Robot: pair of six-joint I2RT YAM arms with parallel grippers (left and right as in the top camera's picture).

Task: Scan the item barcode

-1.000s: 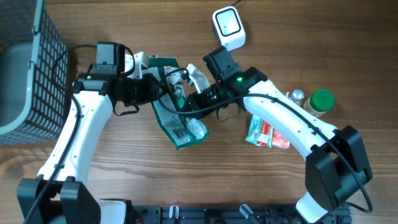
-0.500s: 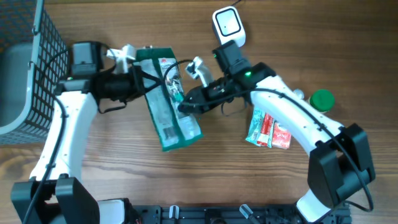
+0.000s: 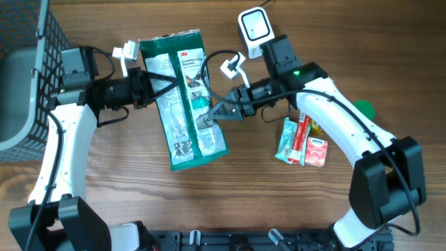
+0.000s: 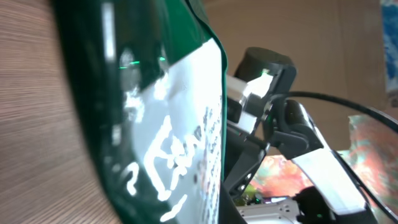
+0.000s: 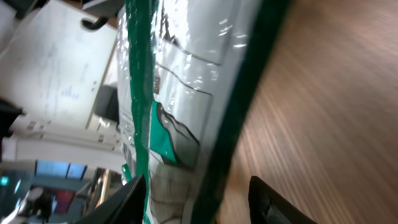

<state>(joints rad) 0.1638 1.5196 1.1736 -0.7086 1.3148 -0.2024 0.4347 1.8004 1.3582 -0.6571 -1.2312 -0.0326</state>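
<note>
From overhead, the left gripper (image 3: pixel 148 85) is clamped on the green strip down the middle of the package (image 3: pixel 185 97), its jaws pressed together on the film near the top. The package stretches away from it toward the right arm, printed face up, with a dark patch that looks like a barcode near the end farthest from the grip. The right gripper (image 3: pixel 211 115) sits at the package's right edge with its jaws apart, holding nothing. The white scanner (image 3: pixel 254 28) stands just behind the right gripper's wrist. A dark wire basket (image 3: pixel 31 63) lies behind the left arm, and a few small cartons (image 3: pixel 301 143) lie on the table (image 3: pixel 104 195) beside the right forearm. In the left wrist view the green package (image 4: pixel 143 112) fills the near field, tilted, and hides the fingers, so the grip itself cannot be seen there; the right arm (image 4: pixel 273 118) shows beyond it. In the right wrist view the right gripper (image 5: pixel 198 183) stands open, the package's green edge running between its two fingers (image 5: pixel 138 186), with bare table showing beside one of them.
</note>
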